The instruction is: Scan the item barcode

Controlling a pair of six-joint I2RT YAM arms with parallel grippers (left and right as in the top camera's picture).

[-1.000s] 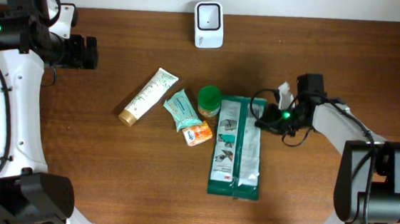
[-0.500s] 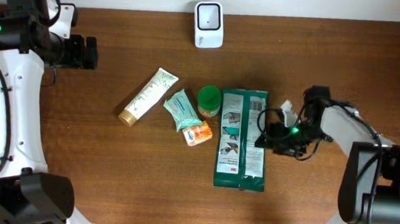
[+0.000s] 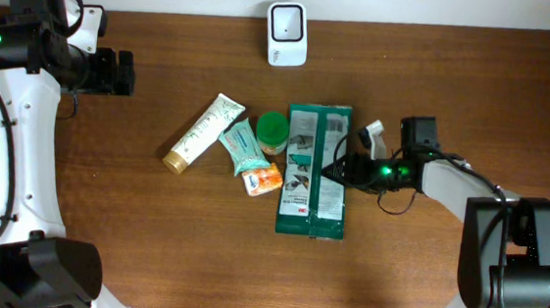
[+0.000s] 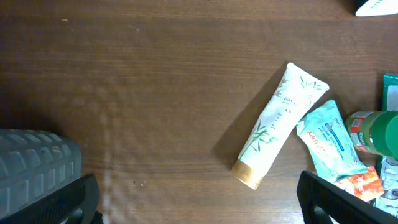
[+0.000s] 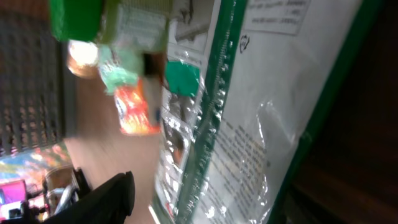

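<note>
Looks like the pick-up stage of the scan job, with nothing presented yet to the white boxy barcode scanner at the far edge of the brown wooden table. Guessing the item in play to be the flat green-and-white plastic-wrapped pack, lying face-up mid-table, well short of the scanner and just beside the green-lidded jar on one side. Spotted the right gripper down low at the pack's opposite long edge, seemingly touching the wrapper. In the right wrist view, seeing the pack's printed label up close under crinkly film, the jar, sachet and orange packet blurred at the upper left, and one dark finger at the bottom. Can't tell the jaw width from either view, nor confirm a grip, so not calling it a hold. Over on the other side, seeing the left gripper hanging well away near the table's far corner, spread wide, holding nothing. Just looking down from there at the cream squeeze tube with a gold cap, the teal wipes sachet and a small orange packet. Next up, probably: get a firm pinch on the pack's edge, lift clear of the neighbours, carry toward the scanner, turn the barcode face to the window. Worth watching for slippery film and a floppy pack sagging out of a one-edge grip.
</note>
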